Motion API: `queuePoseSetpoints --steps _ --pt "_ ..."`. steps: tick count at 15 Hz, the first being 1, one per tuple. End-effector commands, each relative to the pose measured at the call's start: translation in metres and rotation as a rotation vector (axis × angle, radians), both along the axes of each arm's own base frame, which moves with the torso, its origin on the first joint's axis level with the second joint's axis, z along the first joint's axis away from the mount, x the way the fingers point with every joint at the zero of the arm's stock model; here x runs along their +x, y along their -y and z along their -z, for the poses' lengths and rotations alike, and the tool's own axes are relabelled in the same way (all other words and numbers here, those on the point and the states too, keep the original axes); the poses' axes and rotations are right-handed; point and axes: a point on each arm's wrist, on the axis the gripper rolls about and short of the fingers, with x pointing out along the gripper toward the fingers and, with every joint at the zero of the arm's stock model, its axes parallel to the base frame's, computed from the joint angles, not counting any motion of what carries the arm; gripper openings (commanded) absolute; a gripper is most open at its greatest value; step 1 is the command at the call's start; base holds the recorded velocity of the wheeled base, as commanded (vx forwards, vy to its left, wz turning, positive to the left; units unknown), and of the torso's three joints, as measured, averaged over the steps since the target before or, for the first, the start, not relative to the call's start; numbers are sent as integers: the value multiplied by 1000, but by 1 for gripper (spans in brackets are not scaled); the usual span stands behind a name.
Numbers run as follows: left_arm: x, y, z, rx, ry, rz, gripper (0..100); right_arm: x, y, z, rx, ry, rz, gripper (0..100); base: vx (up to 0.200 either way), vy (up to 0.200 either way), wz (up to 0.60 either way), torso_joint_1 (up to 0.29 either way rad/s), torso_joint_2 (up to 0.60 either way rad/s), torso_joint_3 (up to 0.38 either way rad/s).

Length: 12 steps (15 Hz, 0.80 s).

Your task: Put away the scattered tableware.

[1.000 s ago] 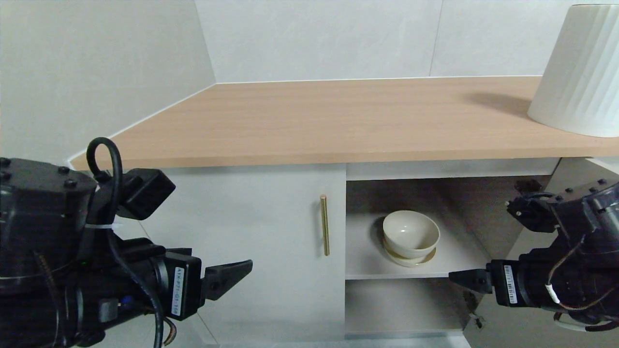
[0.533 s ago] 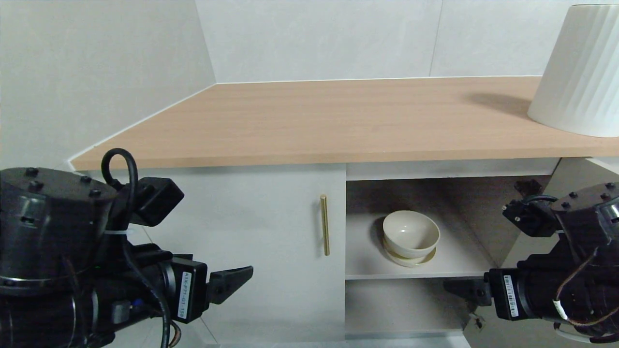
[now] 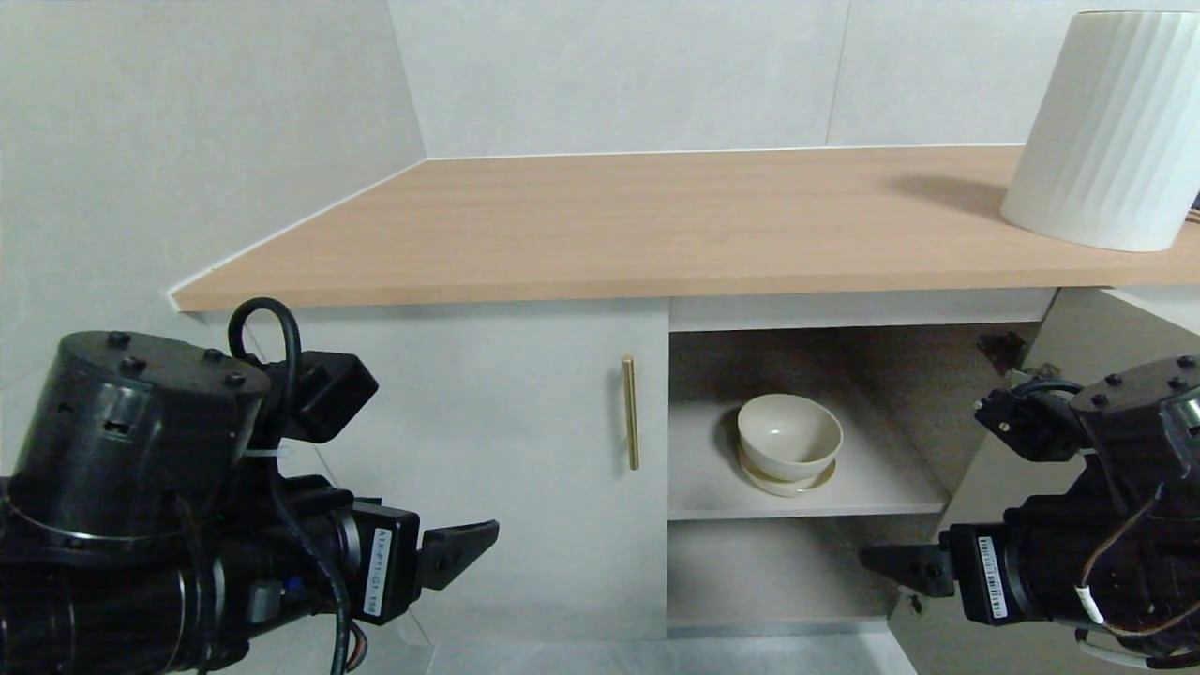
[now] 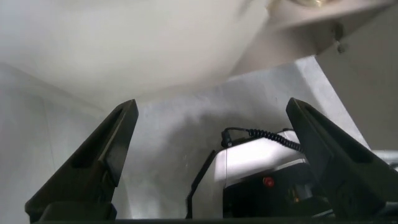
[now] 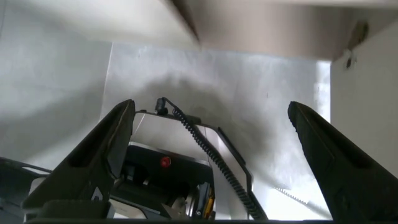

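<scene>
Bowl shelved, both my jaws empty and drawn back from the cupboard.

The cream bowl [image 3: 789,436] sits upright on its saucer [image 3: 786,482] on the upper shelf [image 3: 881,487], behind the open right-hand door [image 3: 1078,328]; the left door [image 3: 525,450] with its brass handle [image 3: 631,412] is shut. Over the last second my right jaws have moved a short way at about the same height, and my left arm has sunk a little. My head camera has shifted too; the bowl has not moved on the shelf. Both jaws stand wide apart and hold nothing. I judge the putting-away done, with only the door left to close. A white ribbed shade [image 3: 1097,131] stands on the worktop [image 3: 656,216].
</scene>
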Motion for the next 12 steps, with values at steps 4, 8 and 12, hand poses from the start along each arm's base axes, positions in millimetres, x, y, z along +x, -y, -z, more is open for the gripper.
queuePoseSetpoints --steps 4,8,12 --pt "1 1 2 8 -9 0 100 0 0 1 -3 -2 1 100 -200 0 0 1 2 9" --pt "1 1 2 8 -9 0 100 0 0 2 -10 -14 0 100 -200 0 0 2 2 1" --pt "1 1 2 8 -9 0 100 -2 2 1 -24 -6 -15 100 -200 0 0 4 2 1"
